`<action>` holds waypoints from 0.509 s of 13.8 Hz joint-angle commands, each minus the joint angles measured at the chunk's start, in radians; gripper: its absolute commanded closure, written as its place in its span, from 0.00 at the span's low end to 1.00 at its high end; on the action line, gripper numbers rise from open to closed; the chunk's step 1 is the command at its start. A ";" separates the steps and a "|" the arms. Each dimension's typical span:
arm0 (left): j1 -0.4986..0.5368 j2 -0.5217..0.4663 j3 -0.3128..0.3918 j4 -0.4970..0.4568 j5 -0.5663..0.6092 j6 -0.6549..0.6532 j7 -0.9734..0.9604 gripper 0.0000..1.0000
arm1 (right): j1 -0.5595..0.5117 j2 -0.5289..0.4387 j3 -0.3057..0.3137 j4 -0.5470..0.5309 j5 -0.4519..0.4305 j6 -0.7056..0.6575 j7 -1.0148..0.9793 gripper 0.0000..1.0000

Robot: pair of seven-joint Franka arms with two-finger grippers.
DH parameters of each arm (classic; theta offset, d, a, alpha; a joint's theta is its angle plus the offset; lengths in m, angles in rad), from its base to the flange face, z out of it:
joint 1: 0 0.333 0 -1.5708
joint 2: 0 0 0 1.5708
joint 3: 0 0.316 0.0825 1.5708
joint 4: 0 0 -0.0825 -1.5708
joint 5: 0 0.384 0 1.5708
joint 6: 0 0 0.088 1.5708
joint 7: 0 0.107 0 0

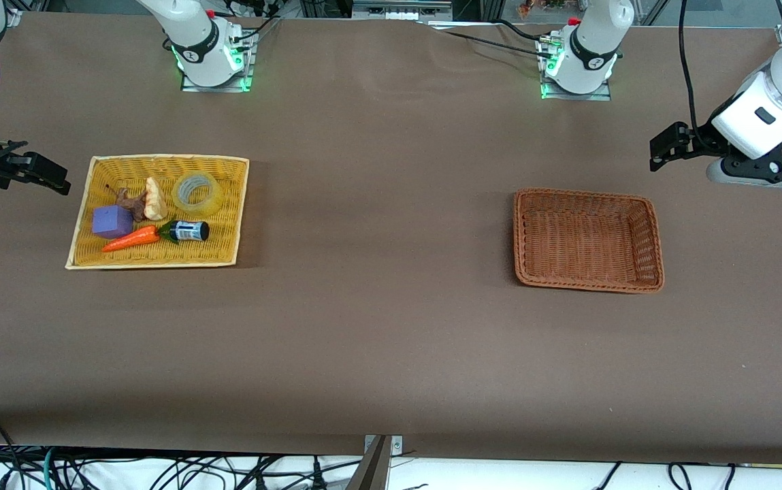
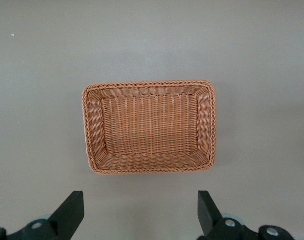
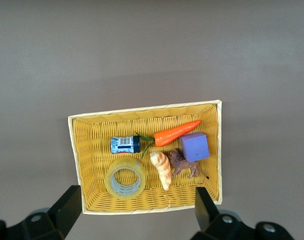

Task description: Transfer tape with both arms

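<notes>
The tape [image 1: 197,194] lies flat in the yellow basket [image 1: 84,224], in the corner toward the robot bases, with its wide hole facing up. Within the yellow basket, the pale shell-like piece [image 1: 154,199] sits just beside the tape, the small dark bottle [image 1: 190,231] lies nearer the front camera than the tape, and the carrot [image 1: 131,239], purple cube [image 1: 112,222] and brown figure [image 1: 133,202] lie farther along toward the right arm's end. The step in hand is judged to be the first pick: descend vertically over the tape, place one finger inside the hole and one outside the ring wall on the side away from the shell-like piece, then close. The right pincer [image 3: 136,207] hangs just off the yellow basket's end, fully open, holding and touching nothing. The left pincer [image 2: 141,212] hangs near the brown basket [image 1: 646,235], well apart from the yellow basket, likewise fully open and empty; this arm waits
</notes>
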 commanded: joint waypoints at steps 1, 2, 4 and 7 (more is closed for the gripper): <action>0.010 0.008 -0.002 0.022 0.005 -0.018 0.021 0.00 | -0.008 0.011 0.008 0.033 0.005 -0.020 0.008 0.00; 0.010 0.008 -0.002 0.021 0.005 -0.018 0.023 0.00 | -0.008 0.009 0.006 0.033 0.010 -0.020 0.008 0.00; 0.011 0.008 -0.002 0.022 0.005 -0.018 0.023 0.00 | -0.009 0.008 0.005 0.033 0.010 -0.020 0.000 0.00; 0.010 0.008 -0.002 0.022 0.005 -0.018 0.024 0.00 | -0.011 0.008 -0.002 0.033 0.010 -0.020 -0.002 0.00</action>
